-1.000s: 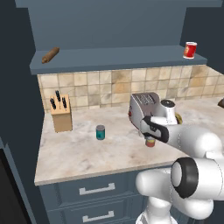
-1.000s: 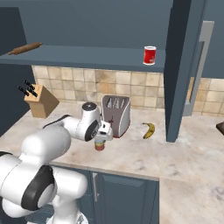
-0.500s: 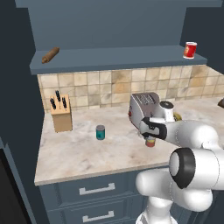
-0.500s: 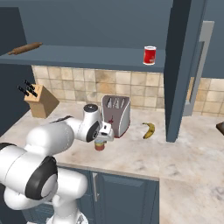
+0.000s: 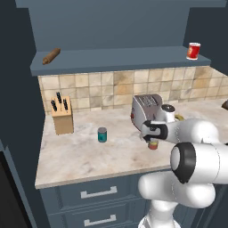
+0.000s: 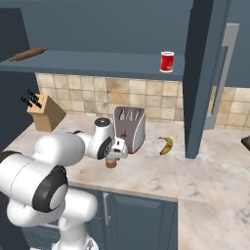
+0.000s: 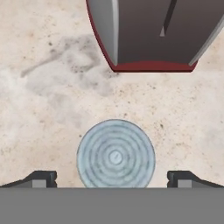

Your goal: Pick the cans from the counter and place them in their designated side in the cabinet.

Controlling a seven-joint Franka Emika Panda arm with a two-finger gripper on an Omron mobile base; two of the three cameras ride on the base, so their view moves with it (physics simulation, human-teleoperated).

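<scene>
The shorter can (image 5: 153, 145) with the red-orange and yellow-green label stands on the beige counter (image 5: 80, 156) in front of the toaster. My gripper (image 5: 152, 135) hangs straight above it, pointing down. In the hand view the can's grey top (image 7: 115, 154) lies between my two fingertips (image 7: 41, 178), which stand wide apart and clear of it, so the gripper (image 7: 113, 180) is open. The right base view has this can (image 6: 112, 163) just under the hand (image 6: 115, 154). The teal can (image 5: 102, 134) stands further left on the counter. Above is the cabinet shelf (image 5: 111, 60).
A silver toaster (image 5: 146, 107) stands close behind the short can. A red can (image 5: 193, 50) sits at the shelf's right end and a rolling pin (image 5: 51, 56) at its left. A knife block (image 5: 62, 116) is by the wall, a banana (image 6: 166, 144) right of the toaster.
The arm's elbow has swung up and nearer to the cameras. The hand stays over the short can, a little lower. The gripper has stayed open.
</scene>
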